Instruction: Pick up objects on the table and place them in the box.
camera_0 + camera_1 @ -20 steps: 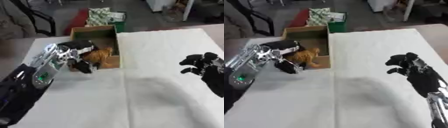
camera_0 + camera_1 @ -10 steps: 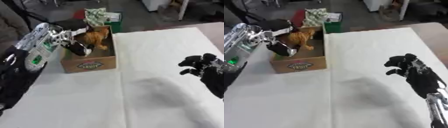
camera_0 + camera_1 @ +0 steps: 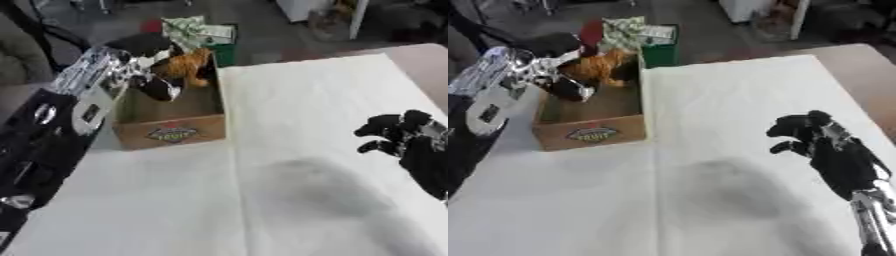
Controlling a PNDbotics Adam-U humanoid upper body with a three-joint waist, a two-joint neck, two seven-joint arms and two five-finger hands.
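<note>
Now left hand clutching orange toy over box; right hand curled, empty.

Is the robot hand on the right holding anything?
No. The right robot hand hovers over the white table with curled fingers and nothing in them.

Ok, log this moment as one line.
left hand: holds toy over box | right hand: idle, curled | table
</note>
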